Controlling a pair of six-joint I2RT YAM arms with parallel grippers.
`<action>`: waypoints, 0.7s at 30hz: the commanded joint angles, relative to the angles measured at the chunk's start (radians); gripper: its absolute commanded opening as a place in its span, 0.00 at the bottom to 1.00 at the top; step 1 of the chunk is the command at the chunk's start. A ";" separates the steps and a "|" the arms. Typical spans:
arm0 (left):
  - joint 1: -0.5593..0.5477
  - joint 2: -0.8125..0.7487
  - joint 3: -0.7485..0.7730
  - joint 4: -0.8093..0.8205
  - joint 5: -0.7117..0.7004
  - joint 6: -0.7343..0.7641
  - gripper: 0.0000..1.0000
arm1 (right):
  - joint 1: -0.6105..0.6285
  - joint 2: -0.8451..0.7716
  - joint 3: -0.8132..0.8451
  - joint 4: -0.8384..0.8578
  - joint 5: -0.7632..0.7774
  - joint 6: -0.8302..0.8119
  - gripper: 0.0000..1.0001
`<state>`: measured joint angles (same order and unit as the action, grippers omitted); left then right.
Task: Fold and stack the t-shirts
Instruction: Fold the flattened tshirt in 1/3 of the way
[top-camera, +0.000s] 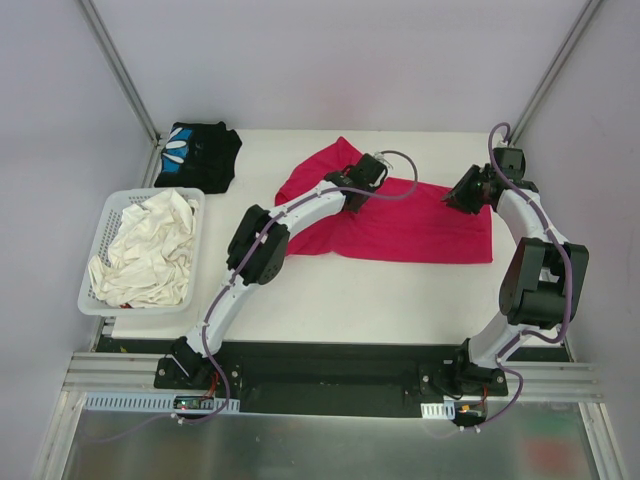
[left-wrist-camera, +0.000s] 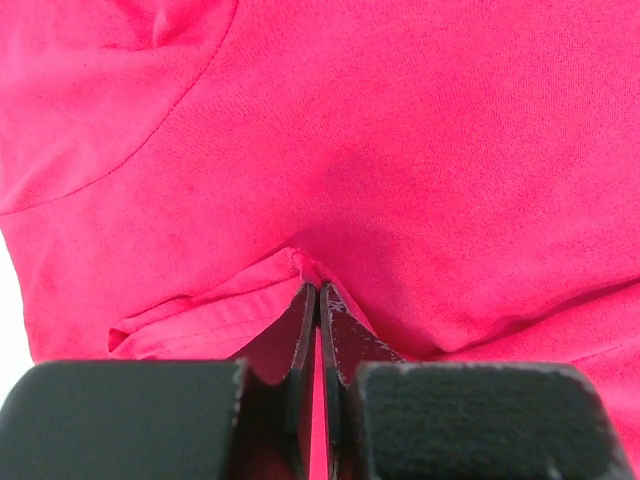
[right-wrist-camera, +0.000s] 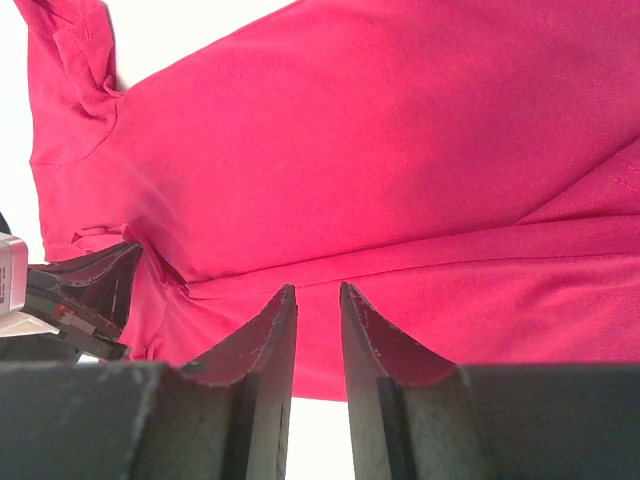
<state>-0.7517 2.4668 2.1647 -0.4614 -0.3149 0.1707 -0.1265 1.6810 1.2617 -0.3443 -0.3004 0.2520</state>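
The magenta-red t-shirt (top-camera: 410, 225) lies spread across the middle of the table, one sleeve bunched toward the back (top-camera: 335, 160). My left gripper (top-camera: 357, 190) is down on its upper left part, shut on a small raised fold of the red cloth (left-wrist-camera: 318, 288). Over the shirt's right part, my right gripper (top-camera: 455, 195) has its jaws a little apart (right-wrist-camera: 318, 290); the cloth's edge runs beneath them and nothing is pinched. The left gripper's fingers (right-wrist-camera: 95, 285) show at the left of the right wrist view. The black t-shirt (top-camera: 197, 155) with a blue-and-white print lies roughly folded at the back left.
A white lattice basket (top-camera: 100, 225) full of white cloth stands at the table's left edge. Metal frame posts (top-camera: 120, 70) rise at both back corners, and grey walls close in the sides.
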 joint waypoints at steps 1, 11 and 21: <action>0.003 -0.002 0.017 0.003 0.000 0.004 0.08 | 0.004 -0.037 -0.005 0.016 -0.002 -0.007 0.27; 0.002 -0.080 -0.094 0.003 -0.087 -0.023 0.99 | -0.004 -0.075 -0.010 0.008 0.001 -0.007 0.27; 0.034 -0.397 -0.180 -0.038 -0.214 -0.048 0.99 | 0.004 -0.122 -0.031 -0.001 -0.003 -0.007 0.27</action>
<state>-0.7448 2.3123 2.0033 -0.4648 -0.4480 0.1566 -0.1272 1.6234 1.2449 -0.3500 -0.3004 0.2516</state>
